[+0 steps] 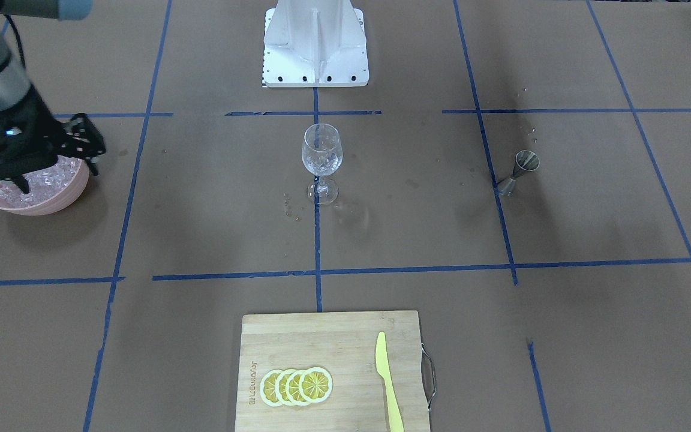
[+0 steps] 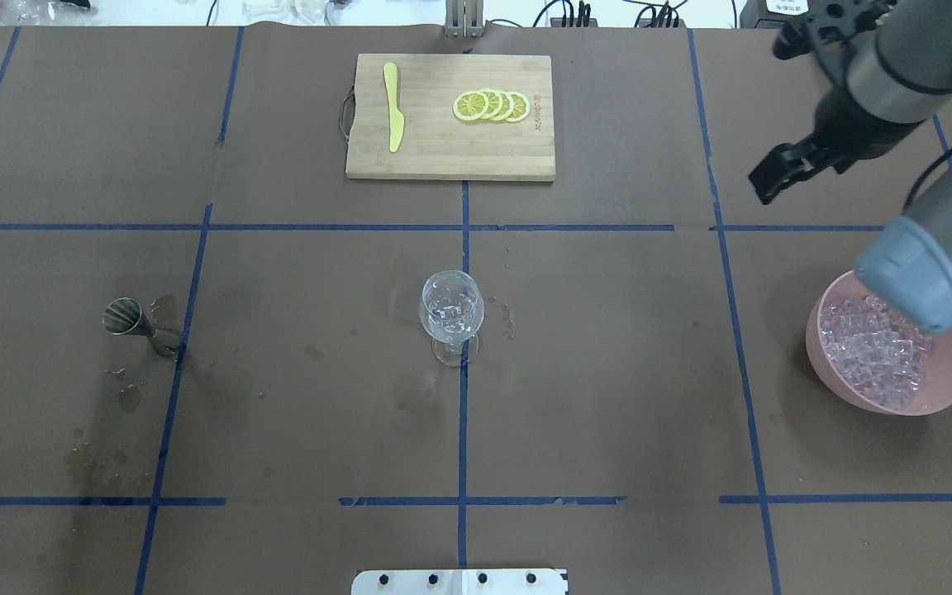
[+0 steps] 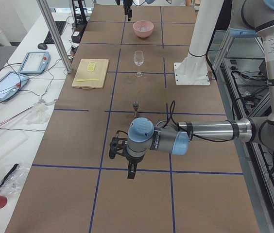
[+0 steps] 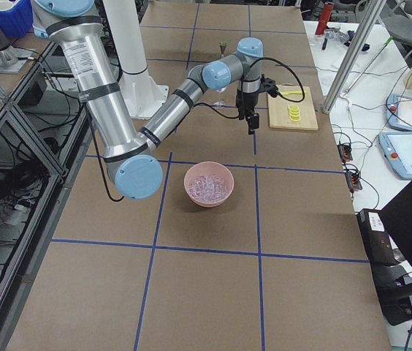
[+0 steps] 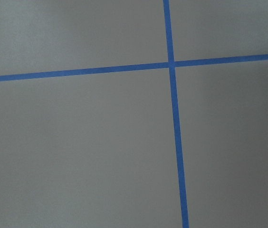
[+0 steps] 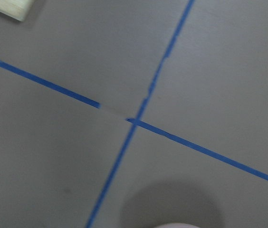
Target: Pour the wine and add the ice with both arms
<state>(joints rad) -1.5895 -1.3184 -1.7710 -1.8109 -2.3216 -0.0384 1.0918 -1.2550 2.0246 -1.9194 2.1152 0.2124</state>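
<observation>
A clear wine glass (image 1: 321, 156) stands at the table's centre with several ice chunks in its bowl; it also shows in the overhead view (image 2: 451, 314). More ice (image 2: 877, 355) fills a pink bowl (image 2: 823, 355) on my right side. My right gripper (image 2: 773, 178) hangs above the table just beyond the bowl, pointing down. Its fingers look spread and empty in the front view (image 1: 57, 165). My left gripper (image 3: 129, 167) shows only in the exterior left view, low over bare table, and I cannot tell whether it is open or shut. Both wrist views show brown table and blue tape, and the right one also catches a corner of the cutting board and the pink bowl's rim.
A metal jigger (image 2: 133, 324) stands on my left side among wet stains. A bamboo cutting board (image 2: 449, 149) at the far edge holds lemon slices (image 2: 492, 106) and a yellow knife (image 2: 394, 107). The white pedestal (image 1: 315, 48) stands at the near edge.
</observation>
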